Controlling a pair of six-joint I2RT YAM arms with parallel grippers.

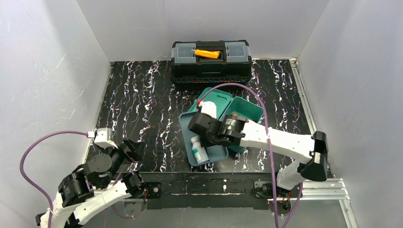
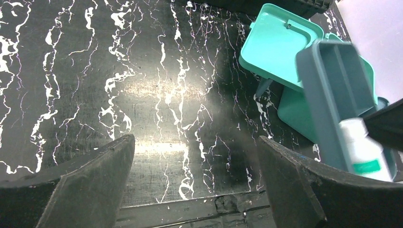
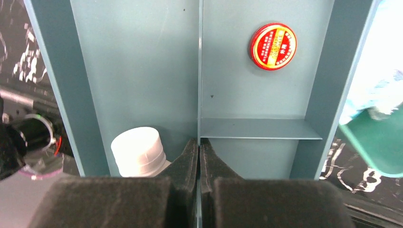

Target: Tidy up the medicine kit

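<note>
Right hand (image 3: pixel 199 143) clenched on middle divider of the tray (image 3: pixel 142 71), medicine kit (image 1: pixel 249 109) just beside (left hand (image 2: pixel 195 140) agape)

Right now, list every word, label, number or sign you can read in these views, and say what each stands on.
Nothing here can be read for certain.
Red round tin in the inner tray: yellow label with print, too small and blurred to read.
White bottle: green band on its label, print too blurred to read.
Black toolbox: no legible text.
</note>
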